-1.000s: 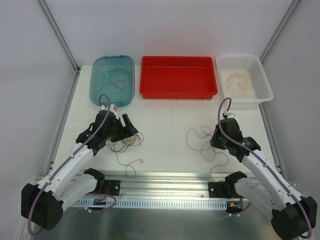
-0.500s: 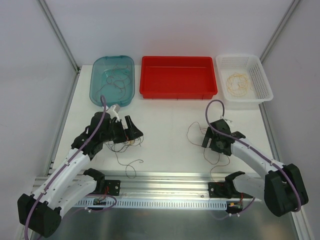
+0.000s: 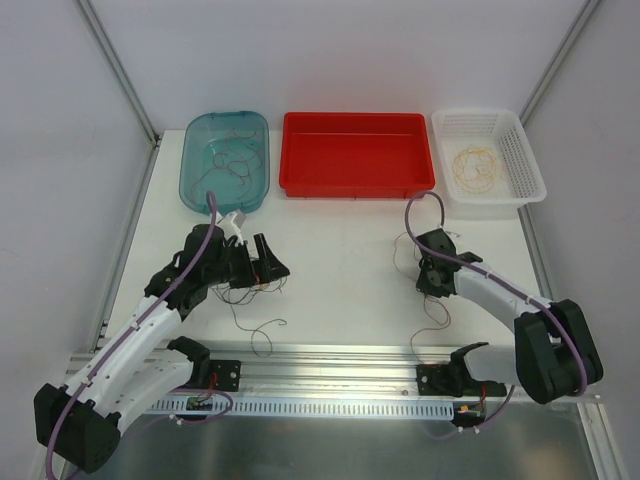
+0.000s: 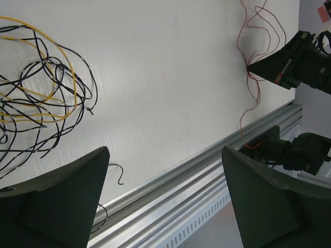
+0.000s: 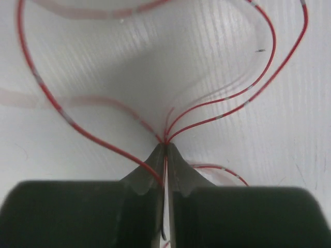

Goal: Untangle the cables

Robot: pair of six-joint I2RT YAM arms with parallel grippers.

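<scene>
While the right gripper (image 5: 165, 147) is pinched together on the red wires (image 5: 220, 114), several strands meeting at one point right at its tips, note that the left gripper (image 4: 163, 206) holds nothing: its fingers (image 4: 57, 201) stand wide apart above bare table (image 3: 340, 265). Note where the yellow and dark tangle (image 4: 44, 98) lies: in the wrist view it is off beyond the outer side of one finger, not in the gap between the two. From above it sits just beside the left gripper, on the side toward the near rail (image 3: 330, 352). Your left arm is plainly the nearer one; the right is well apart from the heap, across the table. The tangle has no clean long axis. It is a flattish heap of loops, spread a little wider than deep from above, with one dark strand (image 3: 262, 335) trailing out of it toward the rail. The red wires are another case: they fan out ahead of the right fingertips in wide loops, and from above one strand runs from the grip toward the rail, so their long axis goes far-to-near. Judgement for you: to take the tangle, the left gripper would need to shift sideways over the heap before coming down, since a straight descent looks set to close on bare table. No crossing shows between red wires and tangle.
</scene>
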